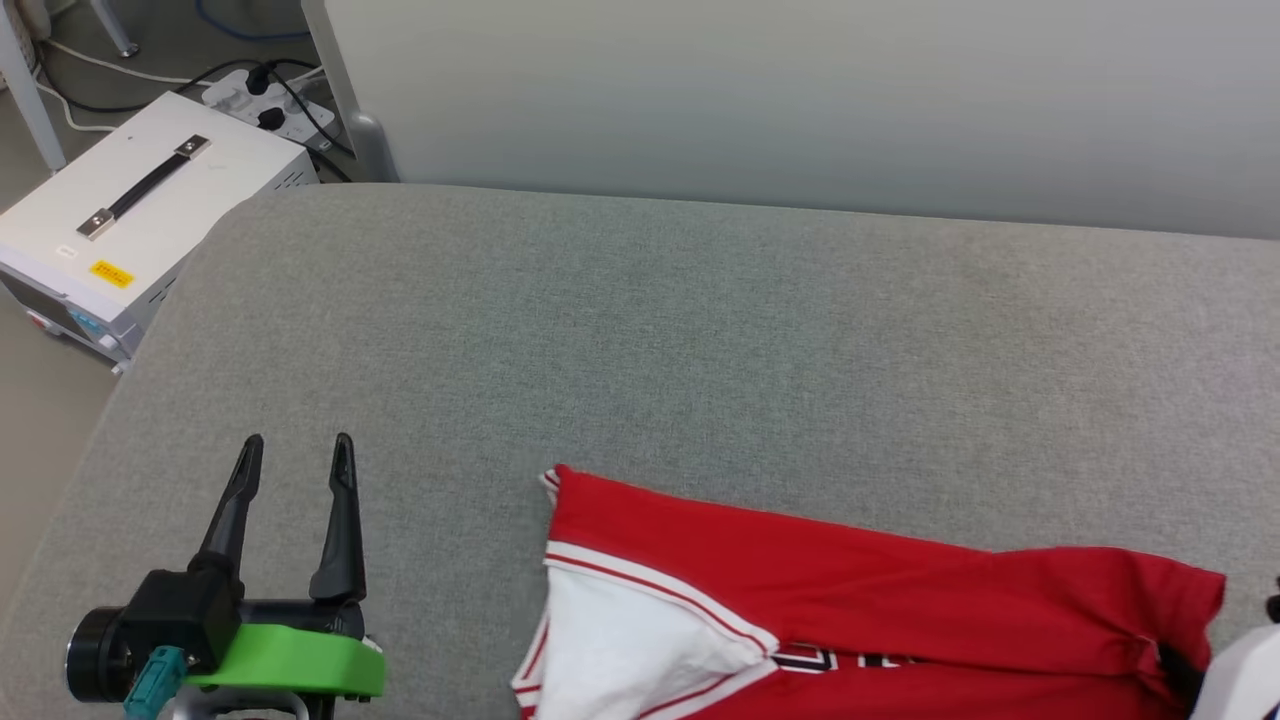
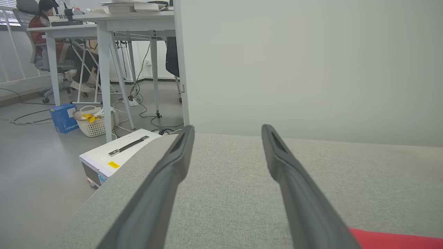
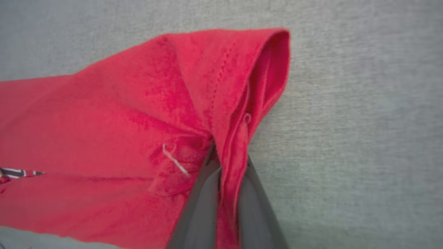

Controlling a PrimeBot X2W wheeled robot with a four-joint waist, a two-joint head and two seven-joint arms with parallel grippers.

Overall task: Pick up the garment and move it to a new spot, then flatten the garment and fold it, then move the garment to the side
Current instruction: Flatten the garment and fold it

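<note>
Red shirt (image 1: 850, 590): lies on the grey cloth-covered table (image 1: 700, 330), by the table's near edge and on its right half. Its lower part runs off the bottom of the head view.
Feel: thin knit, light and limp, by my judgement. It will sag and trail from any single grip. The table's rough cover should keep it from sliding freely. Nothing on it can break.
Right hand (image 3: 228, 159): pressed together on a fold of red cloth just below the stitched corner (image 3: 273, 55), with the cloth bunched into a ridge between the two fingers.
Left hand (image 1: 298, 440): spread and holding nothing, over the table's left half, well apart from the shirt.
Where to hold: one pinched corner will probably lift the shirt only as a hanging bunch. For laying it flat, a second grip on the striped trim beside the white sleeve (image 1: 630, 650) looks best, since a doubled seam gives the fingers something firmer.
Long axis: runs across the table, roughly along its near edge, with a slight slant.
Which way it points: sleeve end toward the table's left side, stitched corner toward the table's right side. The sleeve end sits a little farther from the near edge.
Lettering (image 1: 850, 660): a strip of black, white-edged marks, too cut off to read.
</note>
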